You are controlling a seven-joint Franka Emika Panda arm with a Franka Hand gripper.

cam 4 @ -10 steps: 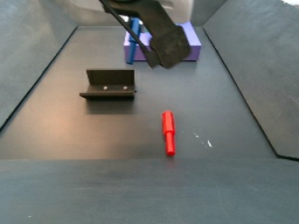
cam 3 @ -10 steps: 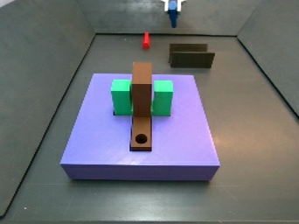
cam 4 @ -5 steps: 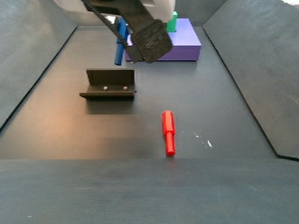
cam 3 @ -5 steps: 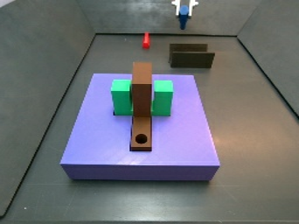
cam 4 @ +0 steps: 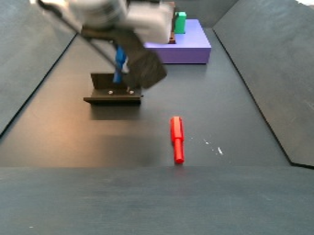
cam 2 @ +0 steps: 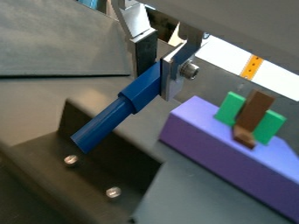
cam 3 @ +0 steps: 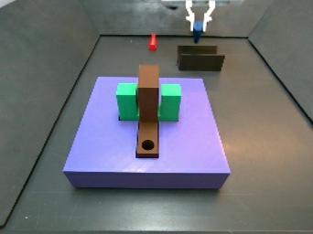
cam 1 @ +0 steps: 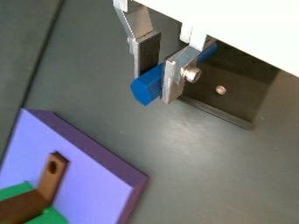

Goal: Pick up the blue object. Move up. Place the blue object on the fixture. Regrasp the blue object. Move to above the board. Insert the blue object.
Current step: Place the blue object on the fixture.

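My gripper (cam 3: pixel 197 29) hangs over the fixture (cam 3: pixel 200 60) at the back of the floor, shut on the blue object (cam 3: pixel 196 38). The slim blue peg (cam 2: pixel 117 115) slants down from the fingers (cam 2: pixel 173 74) in both wrist views. Its lower end is at the fixture's upright wall (cam 2: pixel 70 144); whether it touches I cannot tell. In a side view the gripper (cam 4: pixel 120 57) holds the blue object (cam 4: pixel 119 66) just above the dark bracket (cam 4: pixel 114 90). The purple board (cam 3: pixel 184 146) lies in front, with its brown bar (cam 3: pixel 148 105).
A red peg (cam 4: pixel 177 139) lies on the floor, apart from the fixture. Two green blocks (cam 3: pixel 127 101) flank the brown bar on the board. Grey walls (cam 3: pixel 61 82) close in the floor on both sides.
The gripper has carried the blue object away from the board's side, over to the fixture and lower down. The red peg and board have not moved.
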